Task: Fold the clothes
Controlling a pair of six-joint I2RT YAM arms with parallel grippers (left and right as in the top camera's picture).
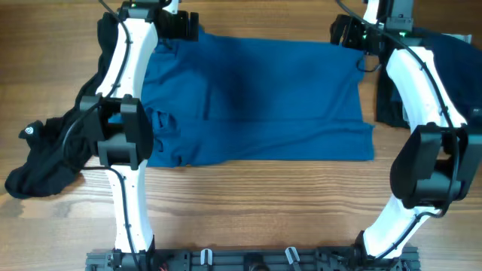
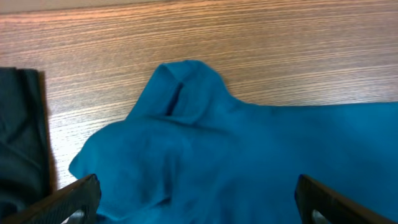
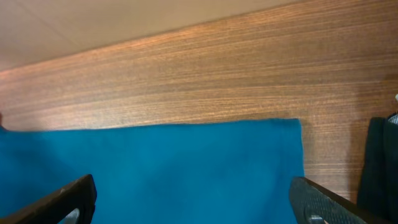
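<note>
A wooden table (image 1: 248, 196) holds the clothes. The large blue T-shirt (image 1: 256, 98) lies spread across its middle, mostly flat. Both arms reach over it to its far edge.

The left gripper (image 2: 196, 190) hangs released, fingers wide apart, above the shirt's far left end. The right gripper (image 3: 193, 193) is also spread wide and grasps nothing, above the far right corner.

The step in hand looks like the start of a fold. The next move probably calls for both claws to drop and pinch the far edge together, then draw it toward the near edge.

A long black garment (image 1: 45, 158) lies heaped at the left, close to the shirt. Dark pieces (image 1: 459, 60) lie just beside its right edge. Bare wood beyond the far edge and along the near side gives open room.

The left sleeve (image 2: 183, 93) is bunched and raised. The far right corner (image 3: 289, 134) lies square and flat.
</note>
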